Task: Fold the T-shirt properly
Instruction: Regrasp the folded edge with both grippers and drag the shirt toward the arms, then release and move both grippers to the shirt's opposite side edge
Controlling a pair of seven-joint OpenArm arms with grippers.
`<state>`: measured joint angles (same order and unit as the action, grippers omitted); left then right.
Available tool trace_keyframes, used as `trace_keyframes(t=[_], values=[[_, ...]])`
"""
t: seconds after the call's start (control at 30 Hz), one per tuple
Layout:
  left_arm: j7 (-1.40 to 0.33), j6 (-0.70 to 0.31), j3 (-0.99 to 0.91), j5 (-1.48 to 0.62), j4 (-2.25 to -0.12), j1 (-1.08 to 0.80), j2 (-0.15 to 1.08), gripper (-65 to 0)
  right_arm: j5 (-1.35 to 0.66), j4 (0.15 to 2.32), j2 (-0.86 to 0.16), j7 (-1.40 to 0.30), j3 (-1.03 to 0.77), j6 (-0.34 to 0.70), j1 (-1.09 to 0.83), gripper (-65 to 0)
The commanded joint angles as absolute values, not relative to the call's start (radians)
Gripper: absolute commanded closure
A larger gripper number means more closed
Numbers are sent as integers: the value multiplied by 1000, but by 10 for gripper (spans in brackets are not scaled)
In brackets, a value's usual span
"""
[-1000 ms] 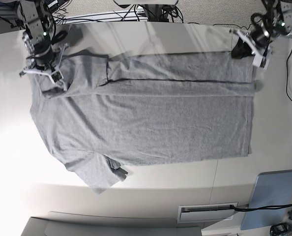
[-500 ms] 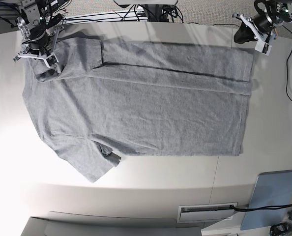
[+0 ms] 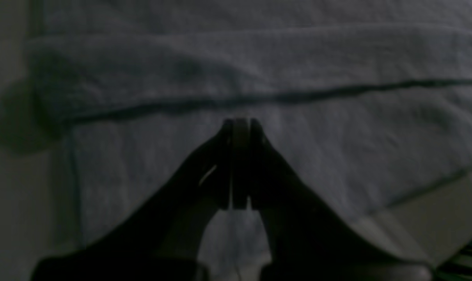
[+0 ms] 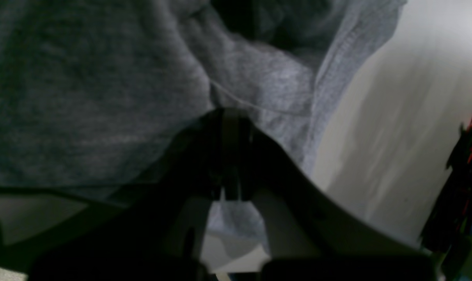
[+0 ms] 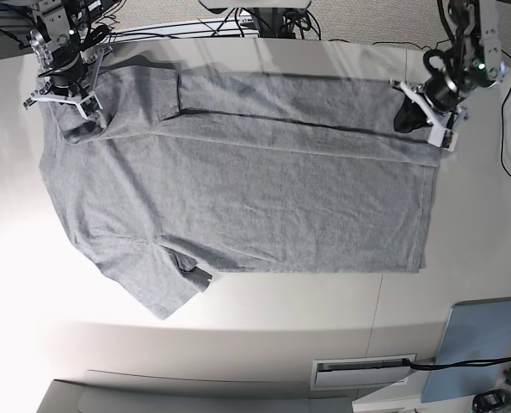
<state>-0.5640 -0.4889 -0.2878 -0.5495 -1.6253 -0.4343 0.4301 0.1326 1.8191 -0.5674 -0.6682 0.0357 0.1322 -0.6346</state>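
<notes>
Both grippers are closed at opposite ends of the T-shirt (image 5: 238, 172), spread flat on the table (image 5: 462, 224): right gripper (image 5: 66, 90) pinches the collar end, left gripper (image 5: 427, 112) holds nothing visible, probably aligning the folded strip.

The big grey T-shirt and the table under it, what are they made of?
The heather-grey short-sleeved T-shirt looks like soft knitted cotton: flecked, matte, wrinkling easily. The pale table looks hard and smooth, slightly glossy; maybe laminate, hard to tell.
</notes>
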Motion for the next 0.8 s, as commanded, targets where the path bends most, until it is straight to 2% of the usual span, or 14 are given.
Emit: trace_keyframes(t=[0.0, 0.33, 0.43, 0.5, 0.6, 0.77], values=[[-554, -490, -283, -543, -1629, -441, 446, 0, 137, 1826, -582, -665, 30, 138, -640, 0], [-549, -488, -278, -350, -1615, -586, 447, 0, 203, 1826, -582, -665, 30, 139, -640, 0], [-511, -436, -278, -310, -1615, -641, 448, 0, 203, 1826, -582, -667, 30, 139, -640, 0], [-492, -406, -280, -306, -1615, -677, 450, 0, 204, 1826, -582, -668, 30, 146, -640, 0], [-485, -413, -291, -307, -1615, -720, 449, 0, 203, 1826, -582, -676, 30, 185, -641, 0], [-478, -419, -291, -306, -1615, -774, 449, 0, 203, 1826, -582, -717, 30, 189, -641, 0]])
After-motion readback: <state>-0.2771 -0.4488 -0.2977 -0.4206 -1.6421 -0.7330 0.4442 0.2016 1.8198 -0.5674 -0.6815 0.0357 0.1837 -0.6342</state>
